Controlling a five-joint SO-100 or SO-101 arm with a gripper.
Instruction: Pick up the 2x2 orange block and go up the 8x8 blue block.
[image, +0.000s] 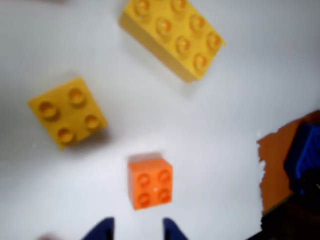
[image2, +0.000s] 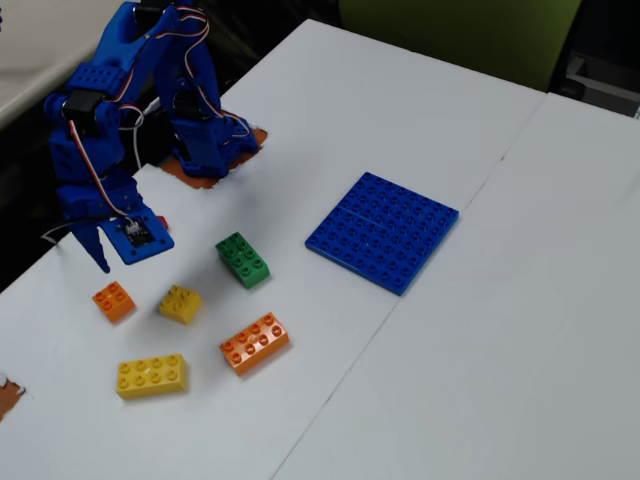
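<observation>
Open-fingered gripper (image: 135, 231) hovers over studded bricks.
Square, glossy 2x2 orange block (image: 150, 183) lies at its 12 o'clock, untouched.

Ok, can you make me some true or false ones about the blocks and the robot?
1. The tool is holding the 2x2 orange block. False: its fingers are open and the block lies free on the table.
2. The 8x8 blue block has nothing on it. True.
3. The green brick sits on the blue block. False: it lies on the table beside it.
4. There are two yellow bricks, one small, one long. True.
</observation>
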